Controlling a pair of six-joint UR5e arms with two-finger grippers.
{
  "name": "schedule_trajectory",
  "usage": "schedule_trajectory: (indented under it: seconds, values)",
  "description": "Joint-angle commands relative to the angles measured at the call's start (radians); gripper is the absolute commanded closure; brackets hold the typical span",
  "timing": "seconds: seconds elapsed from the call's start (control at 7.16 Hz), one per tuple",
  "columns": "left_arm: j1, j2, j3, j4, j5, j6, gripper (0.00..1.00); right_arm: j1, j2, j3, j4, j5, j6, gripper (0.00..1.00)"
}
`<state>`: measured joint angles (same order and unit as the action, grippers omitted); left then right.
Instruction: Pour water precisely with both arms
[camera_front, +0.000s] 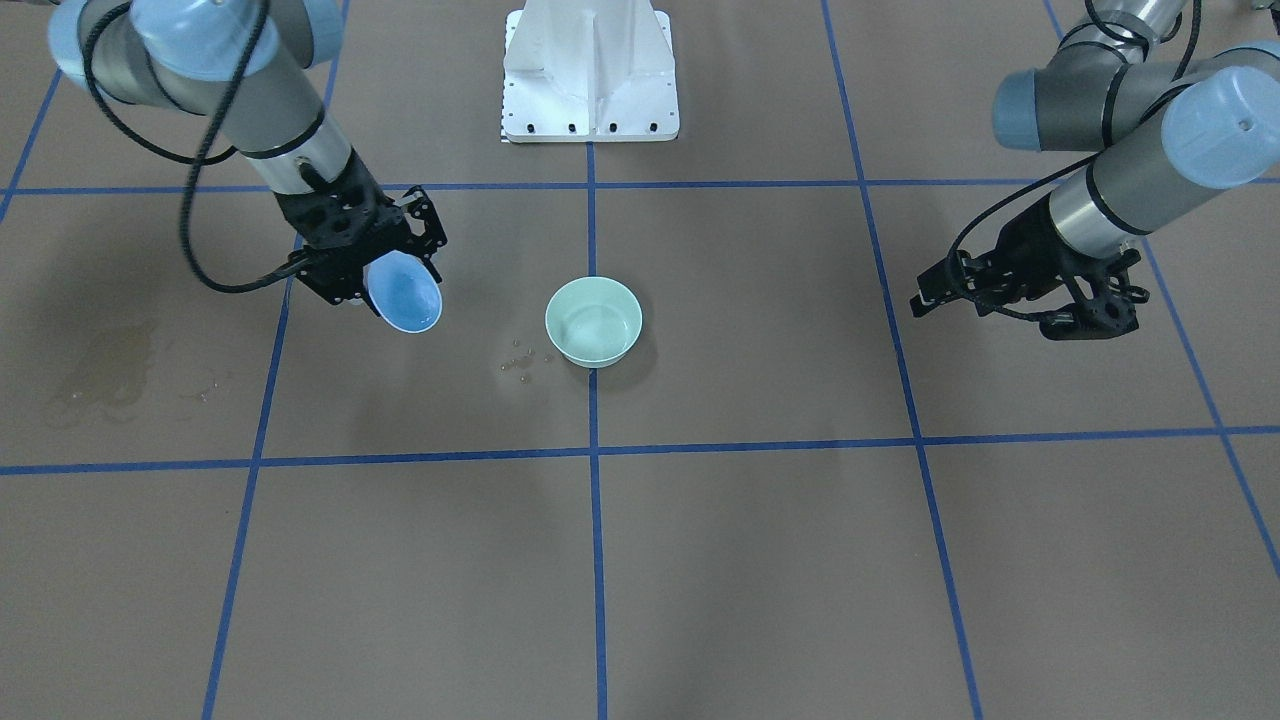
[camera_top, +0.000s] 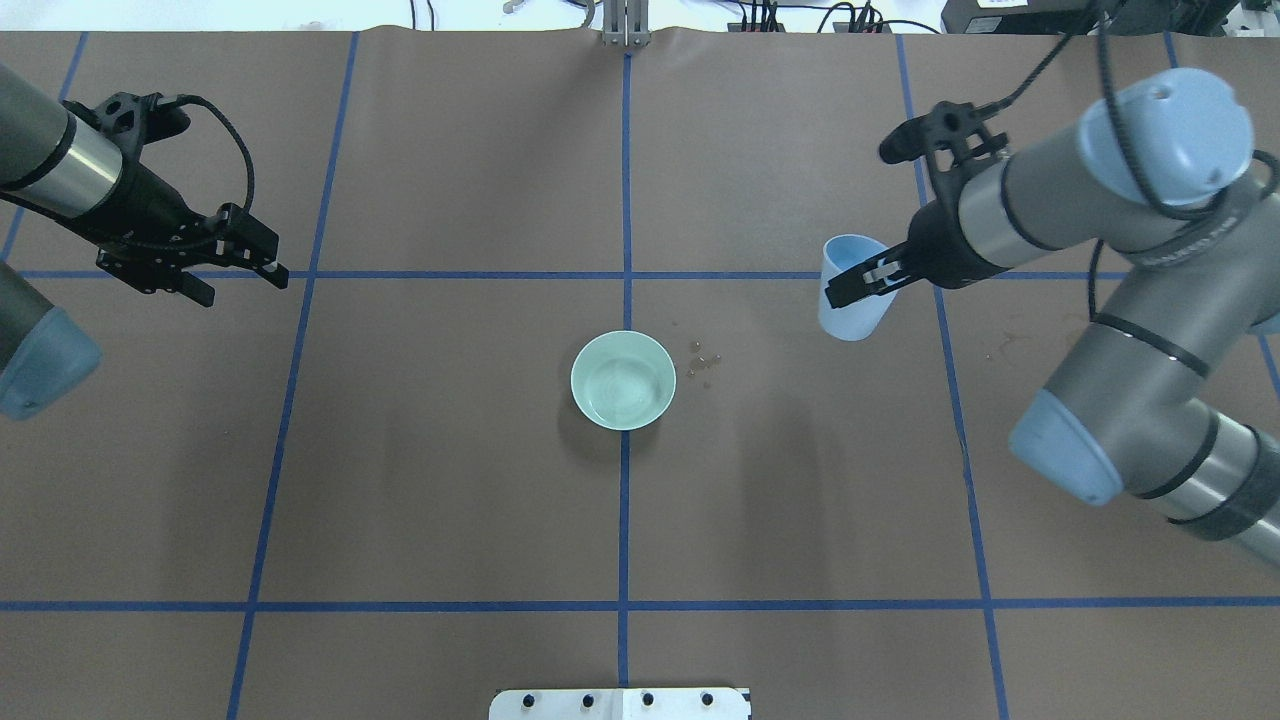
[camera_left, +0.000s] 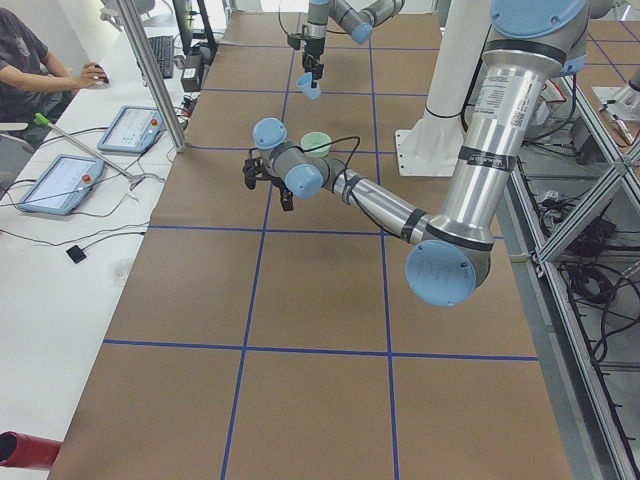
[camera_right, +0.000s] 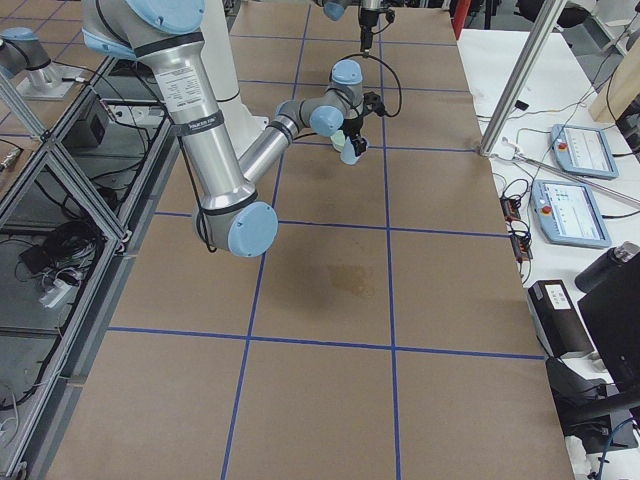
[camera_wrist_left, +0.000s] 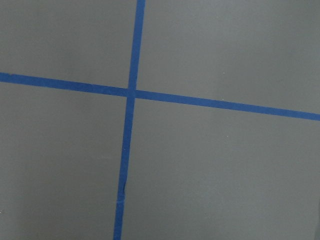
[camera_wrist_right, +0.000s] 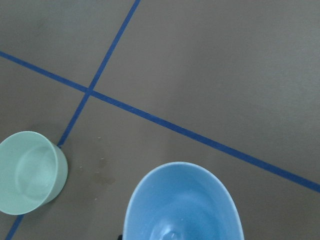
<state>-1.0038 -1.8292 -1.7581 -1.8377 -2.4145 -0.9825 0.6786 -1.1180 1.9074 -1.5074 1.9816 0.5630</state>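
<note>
From where I stand, the pour looks either just finished or not quite begun, and I can't tell which. The right gripper (camera_top: 865, 280) is closed around the side of a pale blue cup (camera_top: 850, 310) and holds it in the air, well apart from the green bowl (camera_top: 588, 352), at about two o'clock from it in the overhead view. The cup is tipped, its mouth leaning away from the robot. The right wrist camera looks straight into it and shows only a faint glint at the bottom, so I judge it nearly empty.

The water (camera_top: 625, 385) seems to sit mostly in the bowl as a shallow, clear pool with soft ripple marks on the green. A few droplets (camera_top: 704, 358) lie on the table (camera_top: 450, 500) just beside the bowl, at two to three o'clock, so the aim has not been perfect.

The left gripper (camera_top: 240, 275) hangs at ten o'clock from the bowl, far out. Its fingers look parted and it holds nothing.

If more is to be poured, the cup's lip needs to come right over the bowl's rim before it tips further, and slowly. If not, the next move is to level the cup and set it down clear of the wet spots.
</note>
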Motion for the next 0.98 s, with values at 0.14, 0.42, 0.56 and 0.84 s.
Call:
schedule_trajectory:
  seconds: [0.14, 0.42, 0.56, 0.84]
  values:
    - [0.001, 0.001, 0.002, 0.0, 0.0, 0.002, 0.08, -0.086, 0.238, -0.074, -0.424, -0.223, -0.454, 1.0]
    - [0.001, 0.002, 0.002, 0.0, 0.0, 0.002, 0.08, -0.151, 0.37, -0.188, -0.505, -0.372, -0.54, 1.0]
    - [0.001, 0.002, 0.002, 0.0, 0.0, 0.002, 0.08, -0.162, 0.401, -0.226, -0.505, -0.377, -0.535, 1.0]
    - [0.001, 0.002, 0.002, 0.0, 0.0, 0.001, 0.08, -0.22, 0.467, -0.302, -0.526, -0.471, -0.537, 1.0]
